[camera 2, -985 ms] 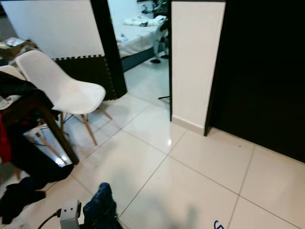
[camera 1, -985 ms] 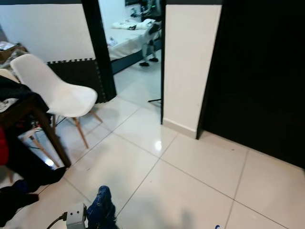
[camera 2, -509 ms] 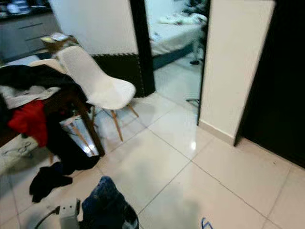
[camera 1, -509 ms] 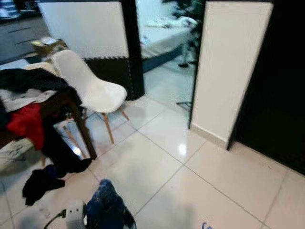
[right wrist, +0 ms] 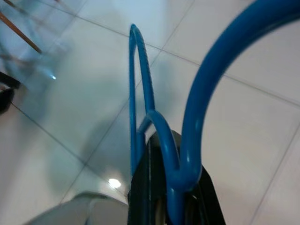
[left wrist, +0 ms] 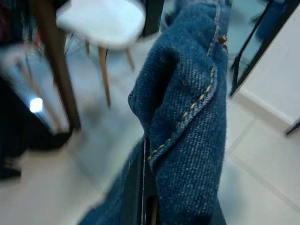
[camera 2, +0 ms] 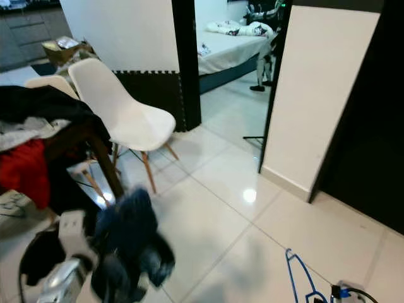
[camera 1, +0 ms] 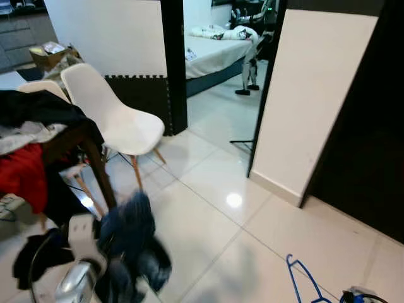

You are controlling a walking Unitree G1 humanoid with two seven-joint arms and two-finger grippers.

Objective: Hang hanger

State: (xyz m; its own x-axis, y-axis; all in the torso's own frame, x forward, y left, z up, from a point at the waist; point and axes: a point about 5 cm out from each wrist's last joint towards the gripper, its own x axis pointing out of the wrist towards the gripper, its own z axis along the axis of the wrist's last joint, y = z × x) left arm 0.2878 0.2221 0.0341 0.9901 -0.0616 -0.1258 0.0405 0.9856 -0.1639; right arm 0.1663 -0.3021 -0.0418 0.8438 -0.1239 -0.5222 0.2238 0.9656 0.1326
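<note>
Nearest me, my left gripper [left wrist: 143,206] is clenched on bunched blue jeans [camera 1: 129,233] low on my left, and my right gripper [right wrist: 171,201] is clamped on the blue hanger [camera 2: 297,278] low on my right, over glossy white floor tiles [camera 1: 208,233]. Left: a clothes-heaped dark table [camera 1: 69,136] and a white chair [camera 1: 113,120]. Ahead, open tile runs to a white wall panel [camera 1: 315,95] and a doorway showing a bed [camera 1: 211,47].

A white chair [camera 1: 117,117] stands beside a clothes-heaped table [camera 1: 63,136].
</note>
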